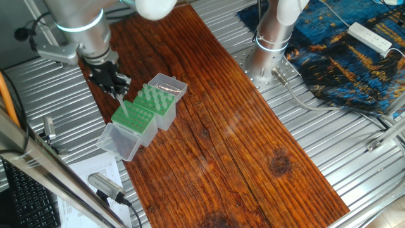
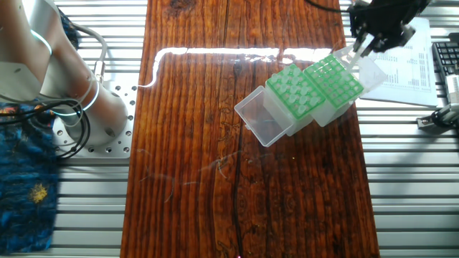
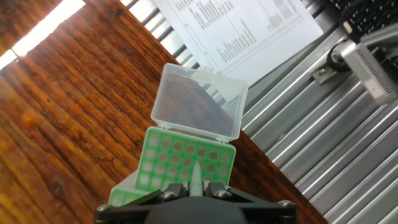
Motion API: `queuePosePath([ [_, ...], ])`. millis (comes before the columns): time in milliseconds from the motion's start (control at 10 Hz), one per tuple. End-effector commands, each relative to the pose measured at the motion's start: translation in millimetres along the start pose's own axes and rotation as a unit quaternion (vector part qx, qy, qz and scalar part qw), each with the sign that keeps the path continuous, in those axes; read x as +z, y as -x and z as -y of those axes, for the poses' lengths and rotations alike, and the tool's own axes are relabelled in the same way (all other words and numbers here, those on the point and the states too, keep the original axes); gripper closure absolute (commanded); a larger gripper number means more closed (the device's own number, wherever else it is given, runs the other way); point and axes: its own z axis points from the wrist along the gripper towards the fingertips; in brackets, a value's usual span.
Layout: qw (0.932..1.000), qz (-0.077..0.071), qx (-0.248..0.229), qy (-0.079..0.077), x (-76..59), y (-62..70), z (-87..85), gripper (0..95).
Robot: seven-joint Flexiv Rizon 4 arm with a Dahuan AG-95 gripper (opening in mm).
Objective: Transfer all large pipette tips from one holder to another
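Note:
Two green racks with open clear lids stand side by side on the wooden board. One rack (image 1: 158,99) (image 2: 294,91) holds several pale upright pipette tips. The other rack (image 1: 134,118) (image 2: 334,79) (image 3: 186,155) shows mostly empty holes. My gripper (image 1: 119,90) (image 2: 361,44) (image 3: 194,186) hovers over the emptier rack, shut on one pale pipette tip (image 1: 123,105) (image 2: 351,52) (image 3: 195,174) that points down at the holes. Whether the tip touches the rack I cannot tell.
The emptier rack's open lid (image 3: 199,102) lies at the board's edge beside a printed paper sheet (image 3: 249,31) (image 2: 409,68). Ribbed metal table (image 3: 323,143) surrounds the board. The arm base (image 1: 273,38), a blue cloth (image 1: 345,60) and a power strip (image 1: 370,37) stand far right.

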Motion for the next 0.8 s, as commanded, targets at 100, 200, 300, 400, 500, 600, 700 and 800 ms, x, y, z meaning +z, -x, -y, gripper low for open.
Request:
queuePosePath([
  [100, 1.0000, -0.003, -0.007, -0.003, -12.2, -0.7, -8.6, 95.0],
  [200, 0.9999, -0.009, -0.012, -0.008, -21.9, -2.4, -15.5, 95.0],
  [300, 0.9998, -0.011, -0.012, -0.008, -26.3, -4.5, -18.5, 95.0],
  [400, 0.9997, -0.013, -0.017, -0.009, -33.7, -10.0, -22.5, 95.0],
  [500, 0.9997, -0.016, -0.018, -0.010, -36.8, -13.7, -24.0, 95.0],
  [600, 0.9996, -0.019, -0.019, -0.010, -39.5, -19.3, -24.5, 95.0],
  [700, 0.9995, -0.021, -0.018, -0.012, -40.5, -24.0, -25.2, 95.0],
  [800, 0.9996, -0.021, -0.018, -0.011, -39.4, -27.2, -26.1, 95.0],
])
